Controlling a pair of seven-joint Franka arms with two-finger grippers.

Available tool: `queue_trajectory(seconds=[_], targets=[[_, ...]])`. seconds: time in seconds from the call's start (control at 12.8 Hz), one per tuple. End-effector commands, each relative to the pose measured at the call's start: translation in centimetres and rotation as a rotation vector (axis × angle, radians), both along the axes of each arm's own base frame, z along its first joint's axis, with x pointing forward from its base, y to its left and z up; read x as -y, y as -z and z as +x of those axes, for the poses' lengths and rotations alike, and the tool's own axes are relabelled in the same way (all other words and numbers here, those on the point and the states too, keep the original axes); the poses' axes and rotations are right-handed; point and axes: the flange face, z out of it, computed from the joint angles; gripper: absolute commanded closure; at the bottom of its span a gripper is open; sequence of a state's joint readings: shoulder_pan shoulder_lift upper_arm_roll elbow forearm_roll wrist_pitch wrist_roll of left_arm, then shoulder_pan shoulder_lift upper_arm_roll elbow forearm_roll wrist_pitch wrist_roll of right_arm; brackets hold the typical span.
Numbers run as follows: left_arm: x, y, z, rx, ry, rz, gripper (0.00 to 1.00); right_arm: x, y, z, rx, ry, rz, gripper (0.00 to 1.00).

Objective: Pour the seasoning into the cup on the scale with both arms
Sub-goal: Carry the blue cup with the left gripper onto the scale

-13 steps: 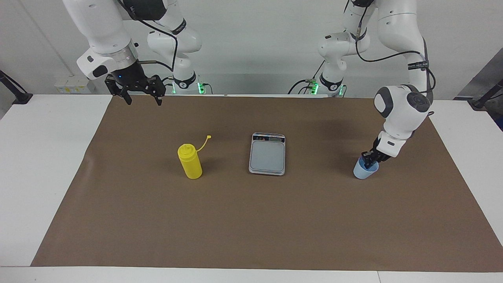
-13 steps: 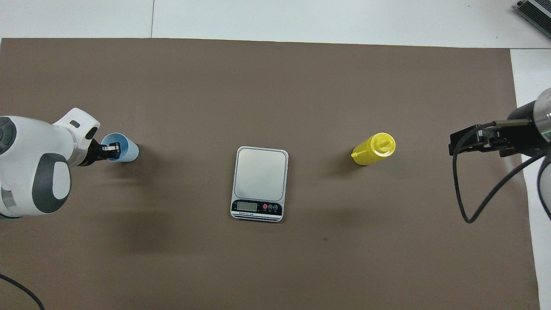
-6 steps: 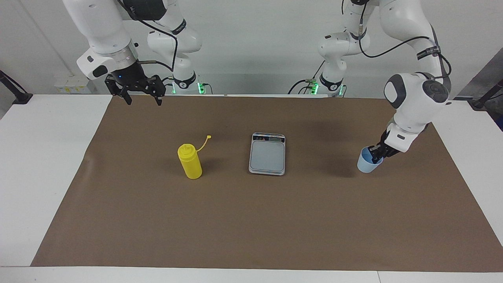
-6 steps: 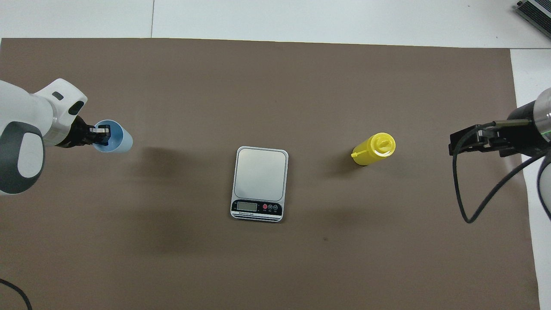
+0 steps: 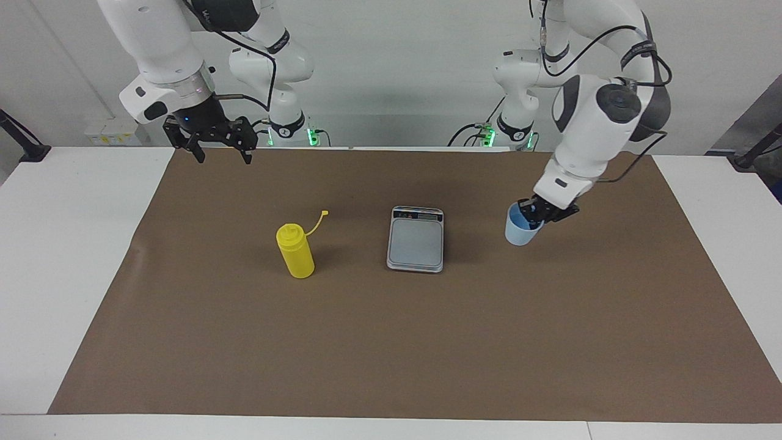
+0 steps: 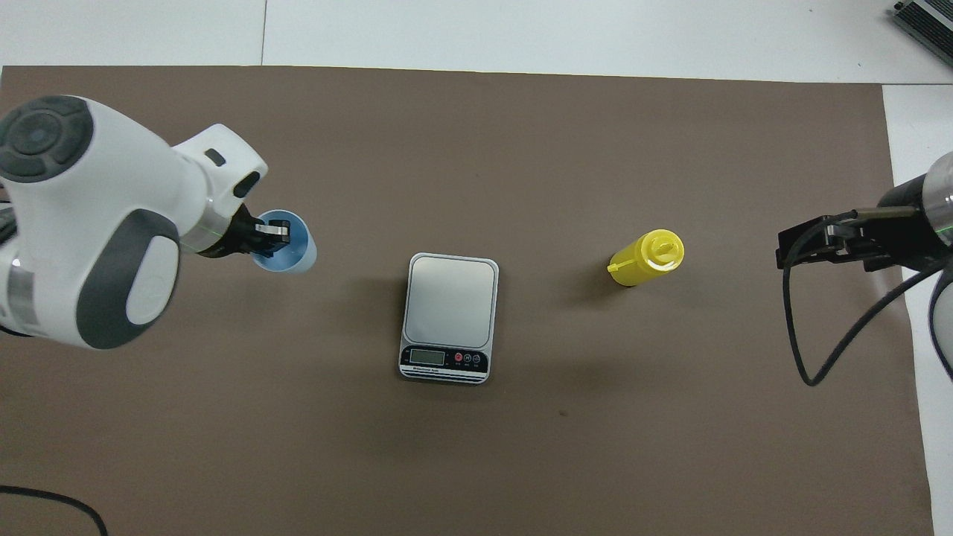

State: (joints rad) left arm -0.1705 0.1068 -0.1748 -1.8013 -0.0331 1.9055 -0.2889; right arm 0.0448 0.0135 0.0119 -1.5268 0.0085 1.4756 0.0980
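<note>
While my left fingers are clenched on the rim of the cup, one finger inside its wall and one outside, the step in hand is the transfer of the cup to the scale. The cup hangs just below my left fingers, clear of the counter and slightly tilted, over the brown mat toward the left arm's end; the scale lies to the side of those fingers, toward the middle of the mat, with its platform bare. My right fingers are released, spread wide and grasping nothing; that arm waits above the mat's edge at its own end. The seasoning stands upright on the mat, well apart from my right fingers and lower than them, its cap strap hanging loose. The next move, as I judge it, calls for carrying the cup sideways until it is over the platform, levelling it, lowering it until its base seats flat, then releasing. The right fingers must then descend to the seasoning.
</note>
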Motion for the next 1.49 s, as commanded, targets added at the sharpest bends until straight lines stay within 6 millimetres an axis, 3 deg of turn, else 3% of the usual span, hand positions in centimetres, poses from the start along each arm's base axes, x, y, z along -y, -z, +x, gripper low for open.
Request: queue_trajectory(seconds=[0.0, 0.24, 0.47, 0.86, 1.02, 1.25, 1.41], targets=[[6.3, 0.6, -2.3, 0.02, 0.003, -0.012, 1.0, 0.3, 0.0, -0.6, 0.008, 0.006, 0.007, 0.0], [11.5, 2.1, -4.1, 0.049, 0.016, -0.036, 1.0, 0.1, 0.0, -0.6, 0.006, 0.003, 0.007, 0.0], [15.1, 6.1, -5.0, 0.046, 0.008, -0.036, 1.0, -0.2, 0.0, -0.6, 0.008, -0.004, 0.007, 0.0], [17.6, 9.5, -5.6, 0.053, 0.019, -0.018, 1.0, -1.6, 0.3, -0.3, 0.053, -0.028, 0.012, 0.0], [17.7, 9.8, -5.7, 0.053, 0.015, -0.019, 1.0, -1.5, 1.0, -0.4, 0.082, -0.05, 0.017, 0.0], [17.7, 10.9, -5.9, 0.059, 0.015, -0.025, 1.0, -0.9, 3.0, -0.7, 0.145, -0.258, 0.024, 0.0], [17.4, 11.7, -6.2, 0.049, 0.016, -0.018, 1.0, -0.1, 5.0, -1.1, 0.22, -0.315, 0.127, 0.0]])
